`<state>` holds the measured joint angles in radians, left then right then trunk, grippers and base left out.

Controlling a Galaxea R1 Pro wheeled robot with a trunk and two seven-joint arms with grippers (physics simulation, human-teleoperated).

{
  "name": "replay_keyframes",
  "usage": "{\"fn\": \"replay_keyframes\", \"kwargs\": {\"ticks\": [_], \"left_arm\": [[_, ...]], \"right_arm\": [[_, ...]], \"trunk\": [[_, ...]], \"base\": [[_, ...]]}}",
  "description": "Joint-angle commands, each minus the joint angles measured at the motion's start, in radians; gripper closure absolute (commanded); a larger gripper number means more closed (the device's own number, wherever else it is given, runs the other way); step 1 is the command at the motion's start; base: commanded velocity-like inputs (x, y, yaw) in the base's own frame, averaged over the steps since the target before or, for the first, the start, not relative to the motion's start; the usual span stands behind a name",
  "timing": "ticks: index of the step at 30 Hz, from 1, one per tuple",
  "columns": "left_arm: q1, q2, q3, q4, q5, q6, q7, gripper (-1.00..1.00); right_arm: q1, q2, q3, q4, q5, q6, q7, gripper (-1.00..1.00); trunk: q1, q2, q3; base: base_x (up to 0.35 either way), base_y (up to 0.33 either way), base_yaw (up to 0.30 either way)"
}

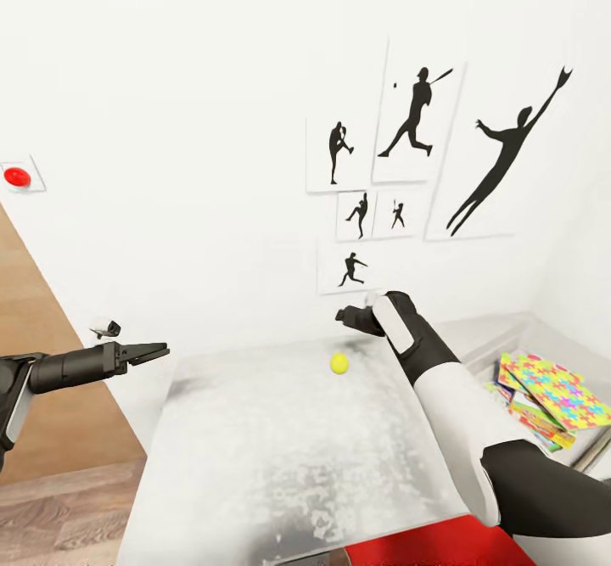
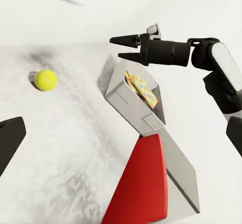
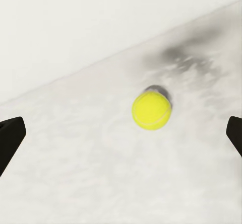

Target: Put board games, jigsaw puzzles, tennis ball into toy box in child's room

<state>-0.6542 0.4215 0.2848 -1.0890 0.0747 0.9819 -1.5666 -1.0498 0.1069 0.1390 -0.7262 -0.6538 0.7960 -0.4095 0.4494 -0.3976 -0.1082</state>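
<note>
A yellow tennis ball (image 1: 339, 364) (image 2: 45, 79) (image 3: 151, 110) rests on the grey table (image 1: 255, 447) near the wall. My right gripper (image 1: 346, 316) (image 2: 126, 48) (image 3: 123, 136) hovers open above and just behind the ball, which lies between its spread fingers without touching them. The open grey toy box (image 1: 475, 333) (image 2: 121, 90) stands at the table's right end. It holds colourful jigsaw puzzles (image 1: 564, 392) (image 2: 141, 87) and other flat boxes. A red chair back stands at the near edge beside it. My left gripper (image 1: 159, 350) hangs open and empty by the table's left end.
Black silhouette pictures (image 1: 416, 125) hang on the white wall behind the table. A red knob (image 1: 17, 177) sits on the wall at left, and a small camera on my left gripper's wrist. Wooden floor (image 1: 51, 515) shows left of the table.
</note>
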Motion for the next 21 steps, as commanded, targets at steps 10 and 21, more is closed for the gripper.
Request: {"fn": "replay_keyframes", "kwargs": {"ticks": [10, 21], "left_arm": [[-0.001, 0.0, -0.001, 0.0, -0.001, 0.011, -0.004, -1.0], [-0.001, -0.001, -0.004, 0.0, -0.001, 0.011, -0.004, -1.0]], "right_arm": [[-0.002, -0.002, 0.005, -0.011, -0.01, -0.003, -0.009, -1.0], [-0.008, 0.001, 0.005, -0.015, 0.012, -0.002, -0.009, -1.0]], "trunk": [[0.001, -0.002, -0.019], [0.001, -0.002, -0.037]], "base": [[0.0, 0.0, 0.0], [0.0, 0.0, 0.0]]}}
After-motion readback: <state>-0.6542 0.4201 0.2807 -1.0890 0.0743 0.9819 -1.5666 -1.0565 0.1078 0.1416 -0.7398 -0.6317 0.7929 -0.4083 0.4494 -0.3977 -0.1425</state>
